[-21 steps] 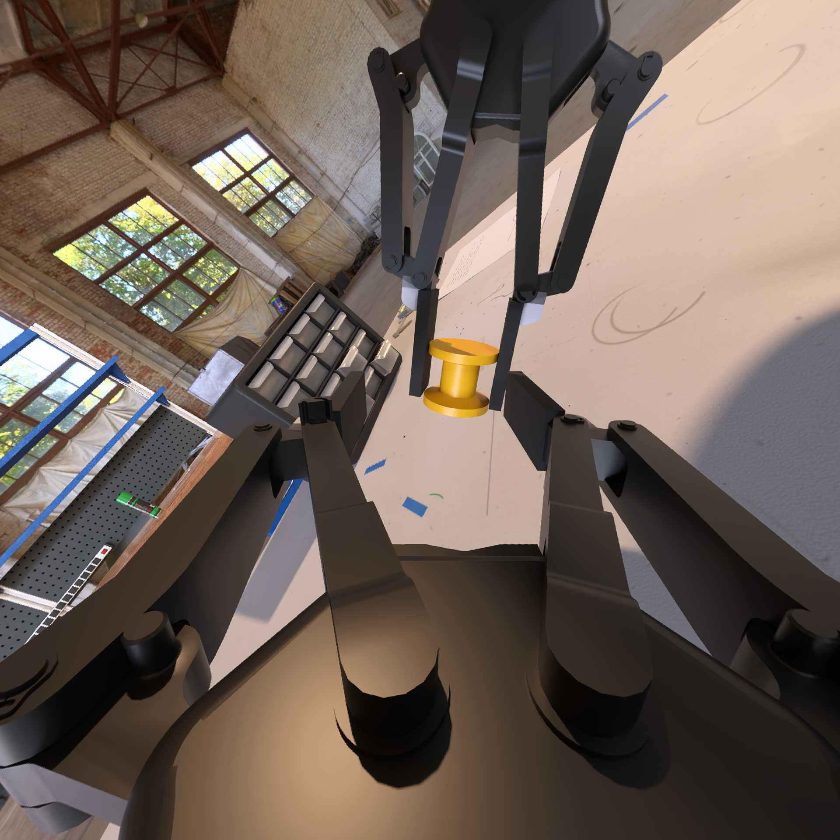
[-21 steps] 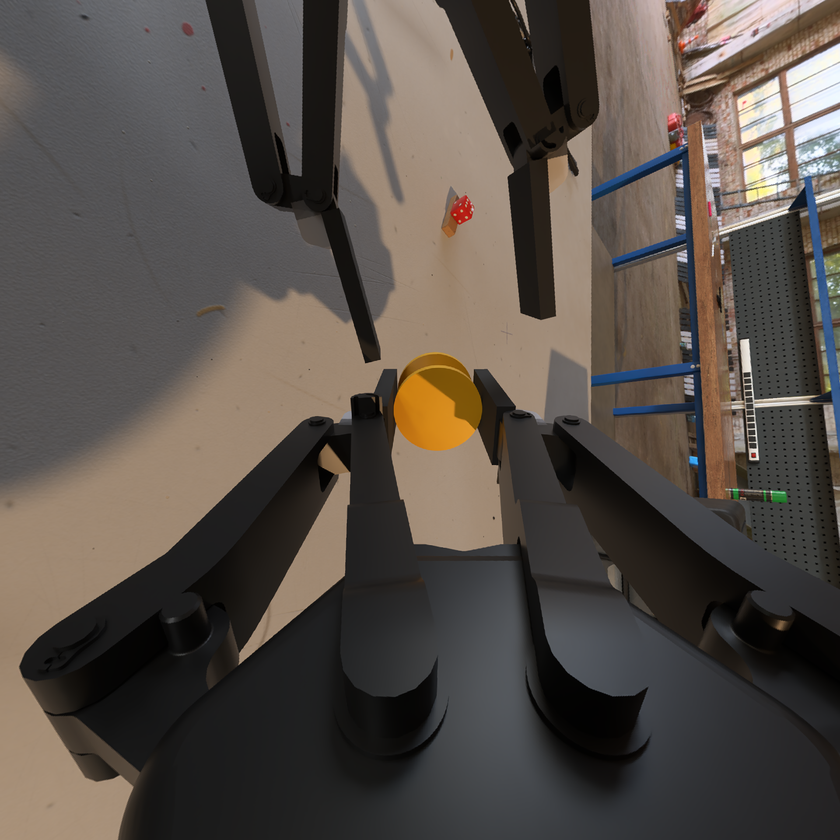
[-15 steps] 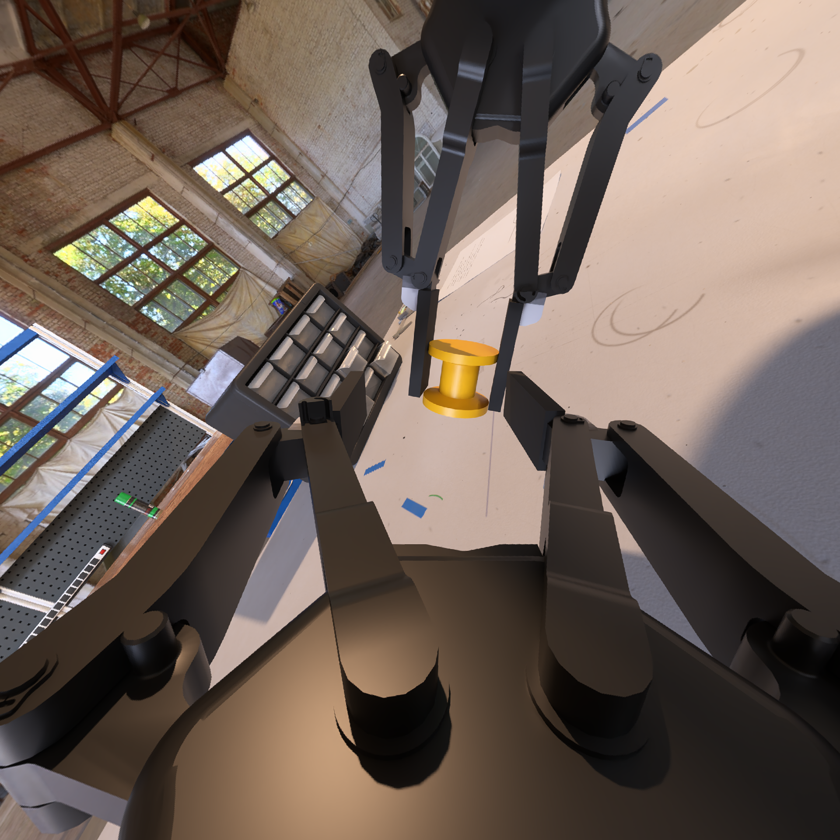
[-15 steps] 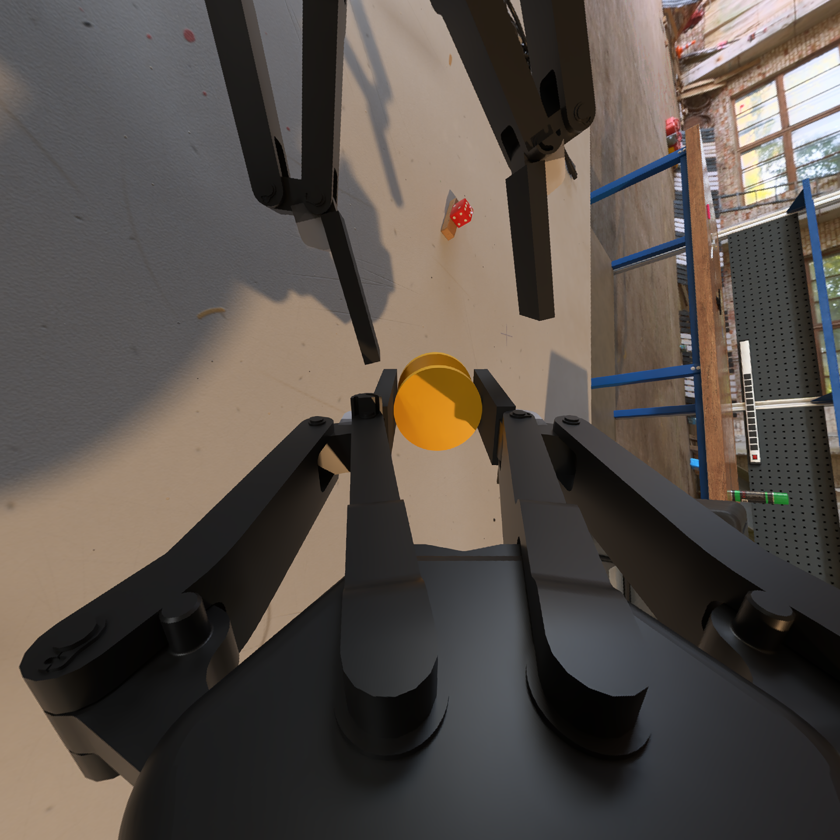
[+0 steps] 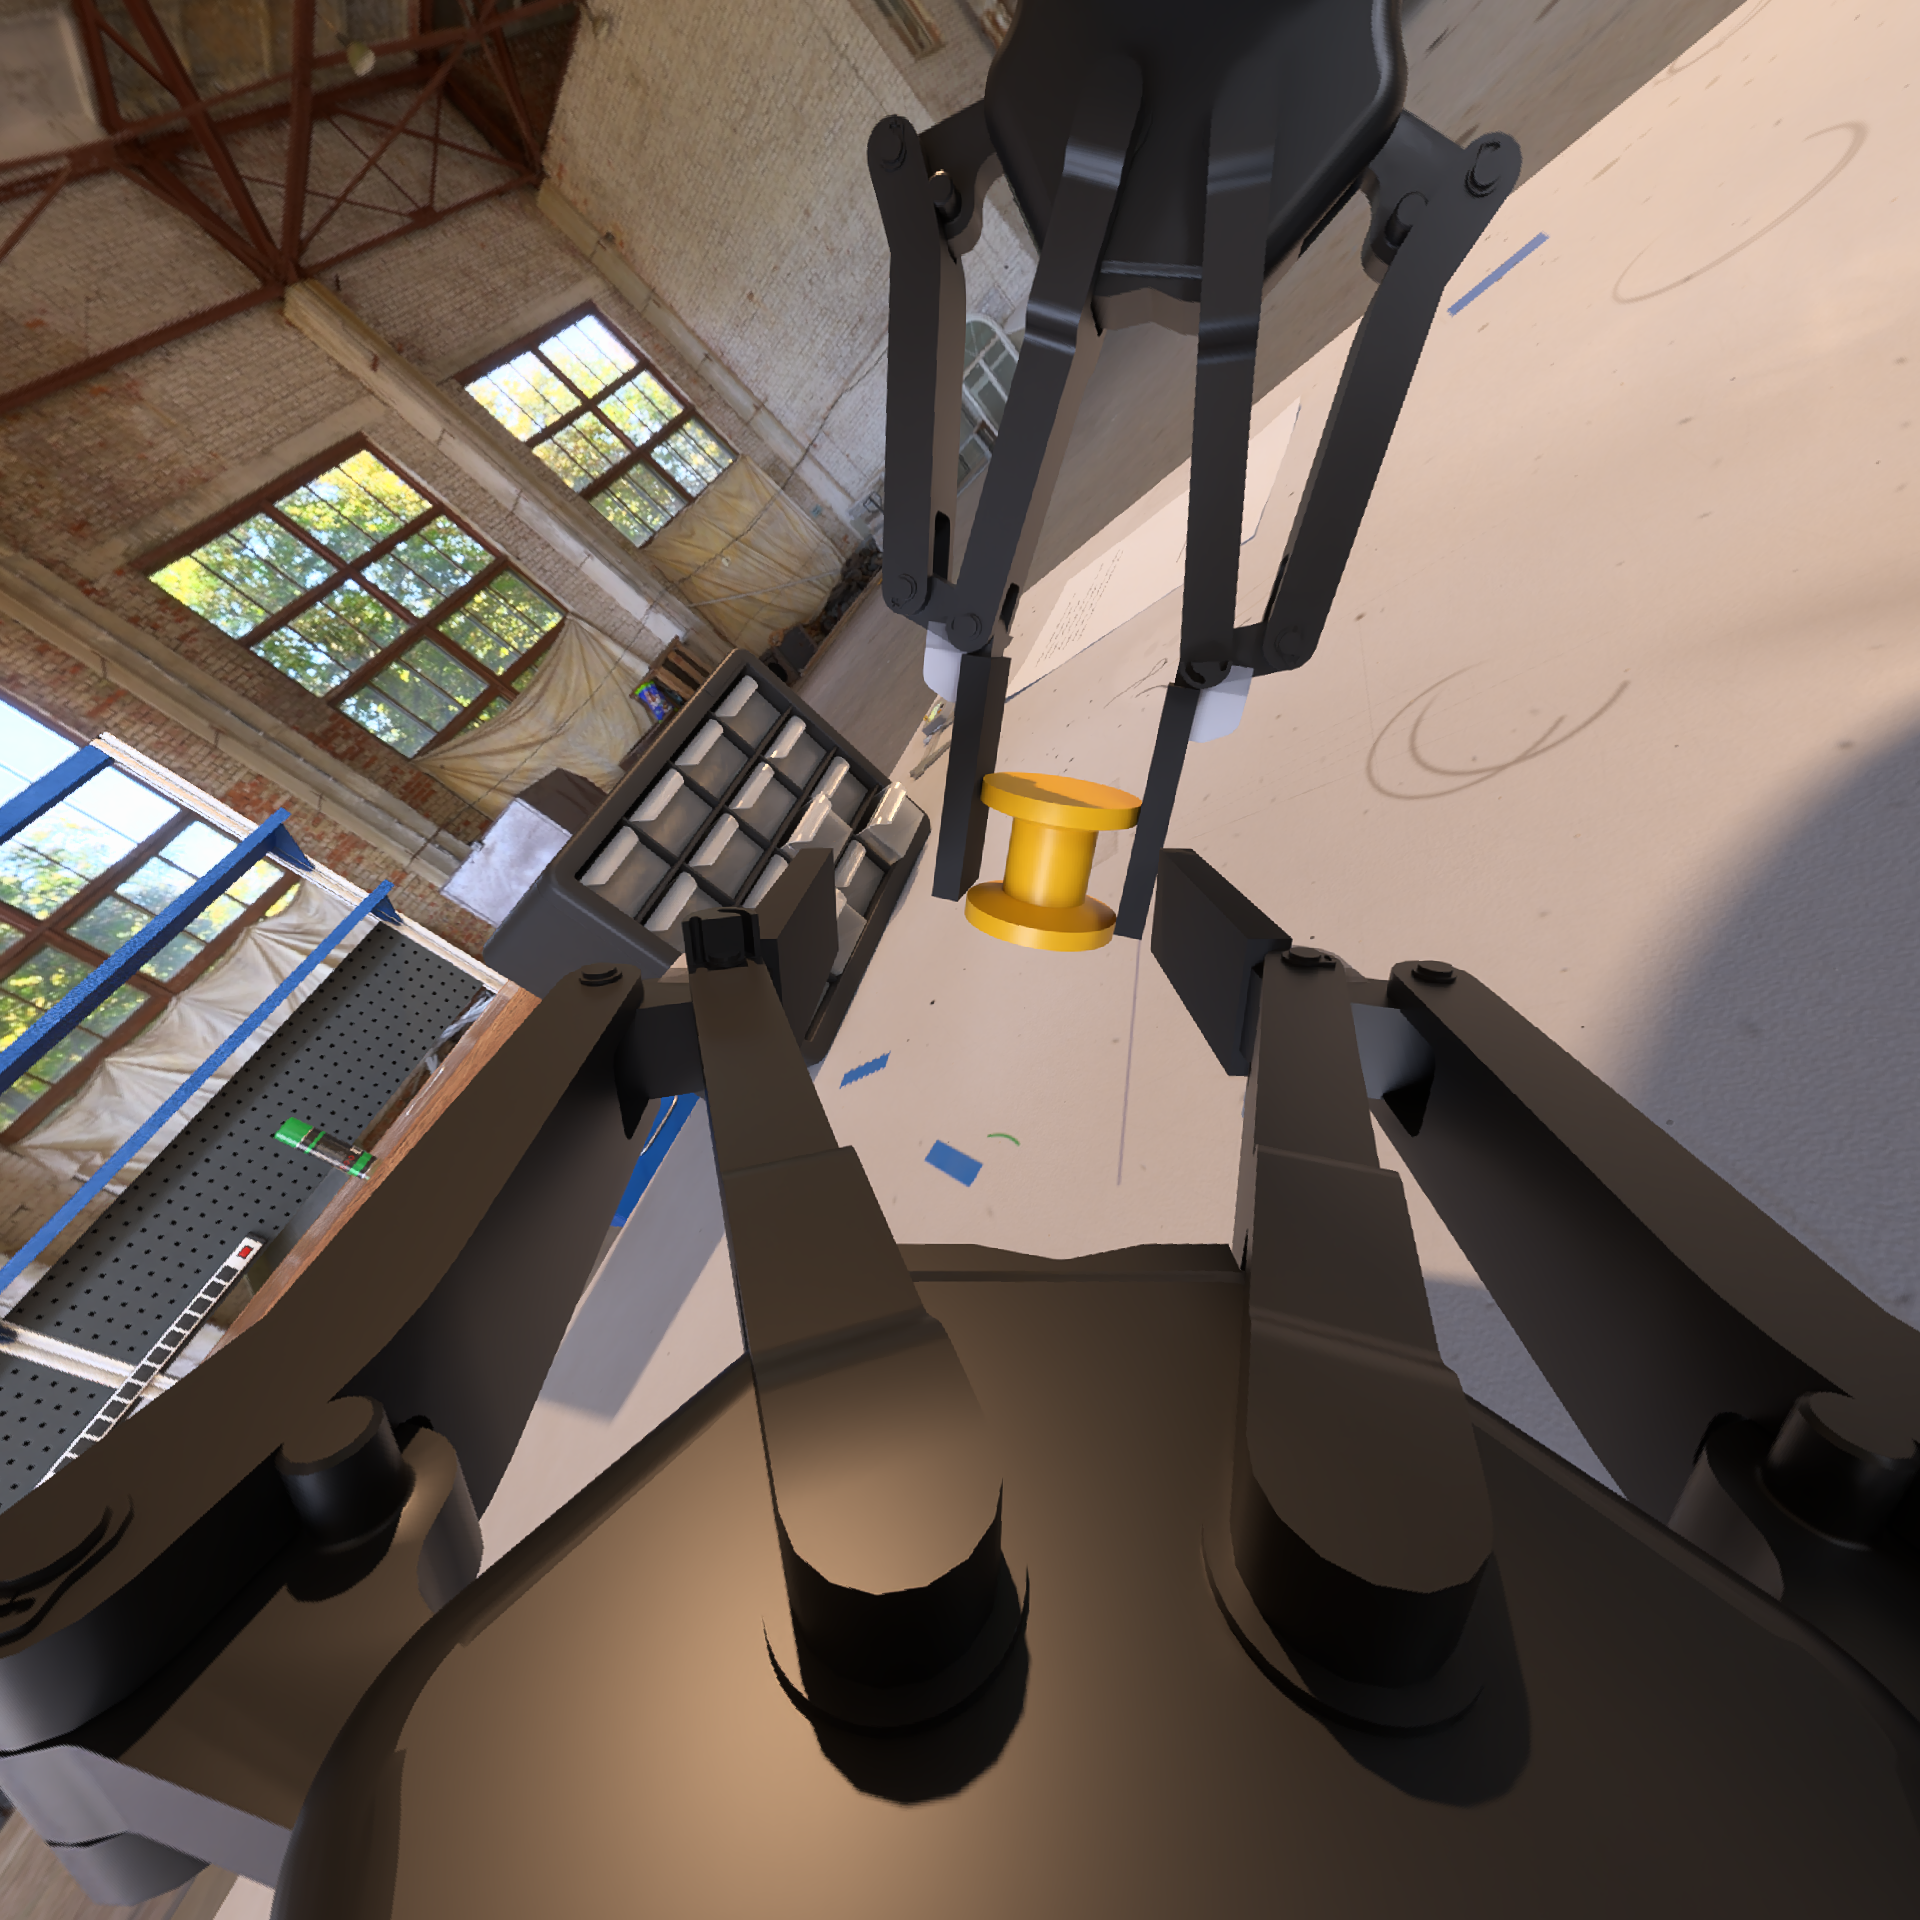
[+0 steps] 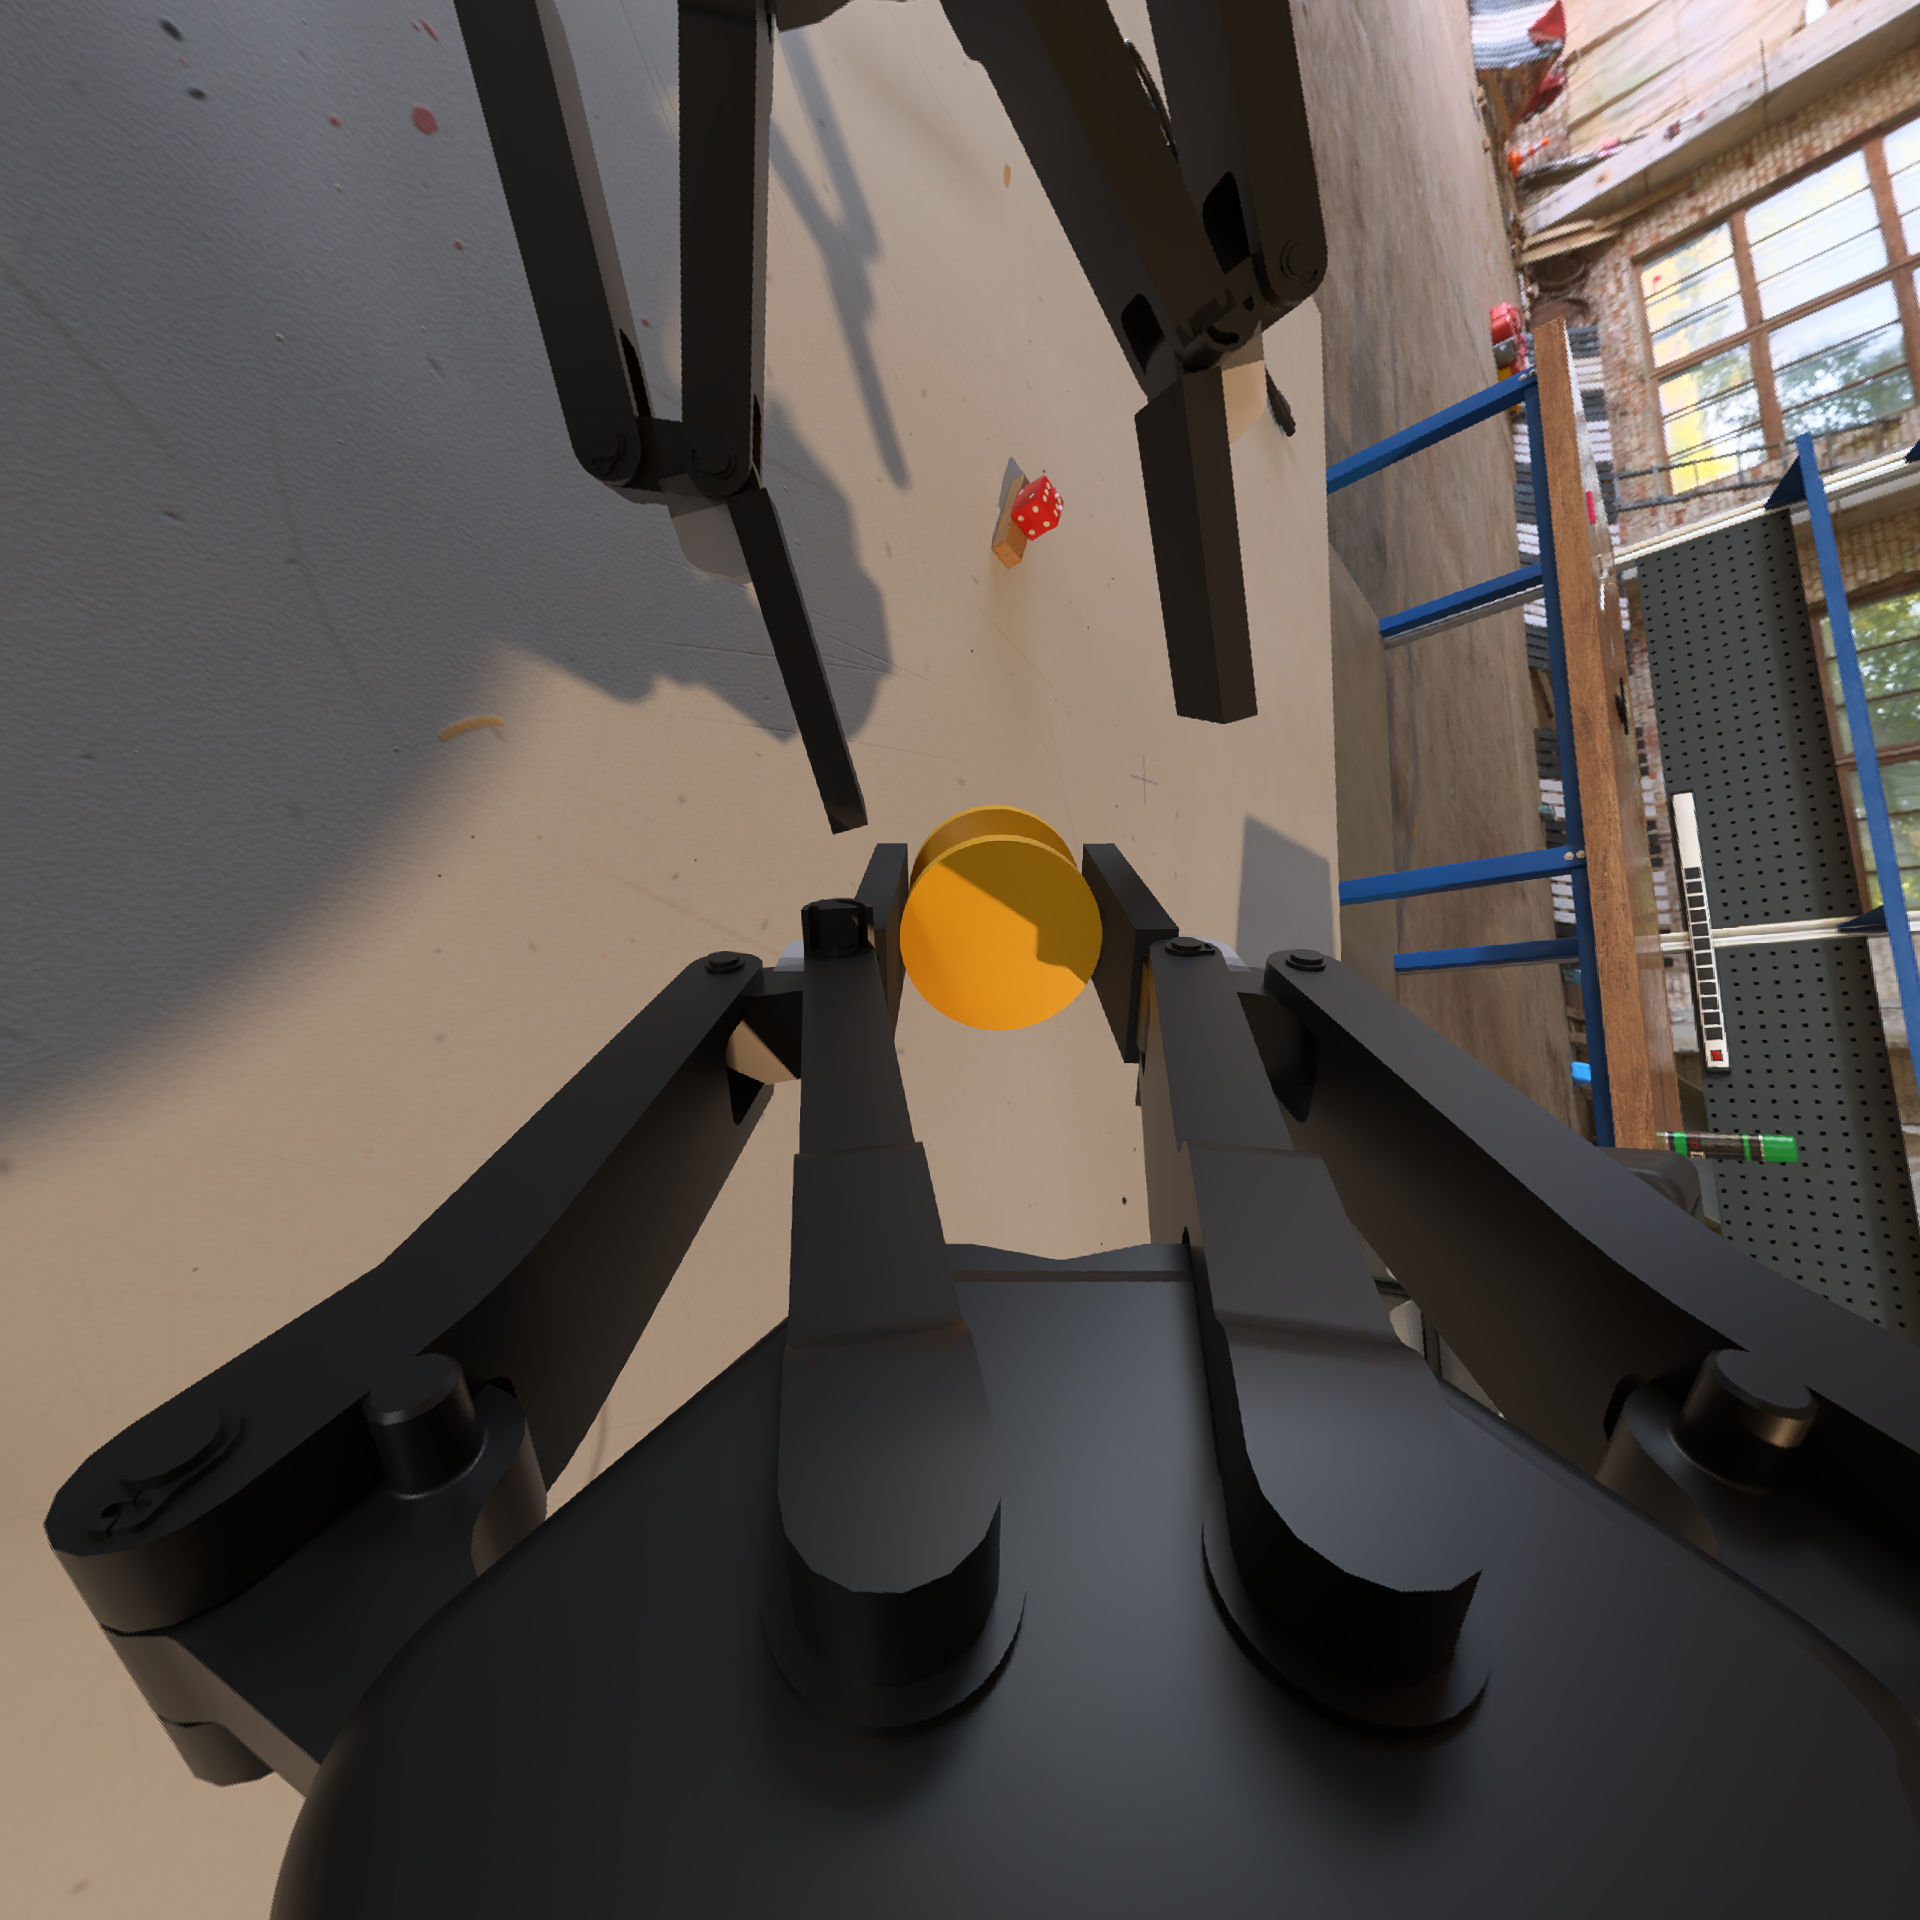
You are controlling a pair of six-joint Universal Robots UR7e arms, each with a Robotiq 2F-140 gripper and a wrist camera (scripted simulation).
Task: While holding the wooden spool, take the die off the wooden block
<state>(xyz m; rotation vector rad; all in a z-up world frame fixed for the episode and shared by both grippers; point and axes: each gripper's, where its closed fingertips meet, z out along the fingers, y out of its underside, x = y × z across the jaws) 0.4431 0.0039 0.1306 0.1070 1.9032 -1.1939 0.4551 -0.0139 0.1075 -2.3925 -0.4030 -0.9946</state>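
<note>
On my left wrist feed I see, from the left, a black pegboard (image 5: 208, 1174) with one green marker (image 5: 324, 1146) on it, then a dark parts organizer (image 5: 727, 831) with grey drawers standing on the table (image 5: 1558, 831), then two blue tape scraps (image 5: 951, 1161). My left gripper (image 5: 997, 935) has its fingers spread apart and empty, pointed at the wooden spool (image 5: 1049, 862). My right gripper (image 6: 997, 925) is clamped on that one yellow spool (image 6: 997, 935), both pads pressed on its flanges, above the table. On the right wrist feed the left gripper's two fingers (image 6: 800, 665) hang in front, partly framing the single red die (image 6: 1037, 509), which sits on the one small wooden block (image 6: 1008, 545) farther along the table, well apart from both grippers. Compared with half a second ago I see almost nothing changed: the spool is clamped as before, and the die has barely shifted in view.
</note>
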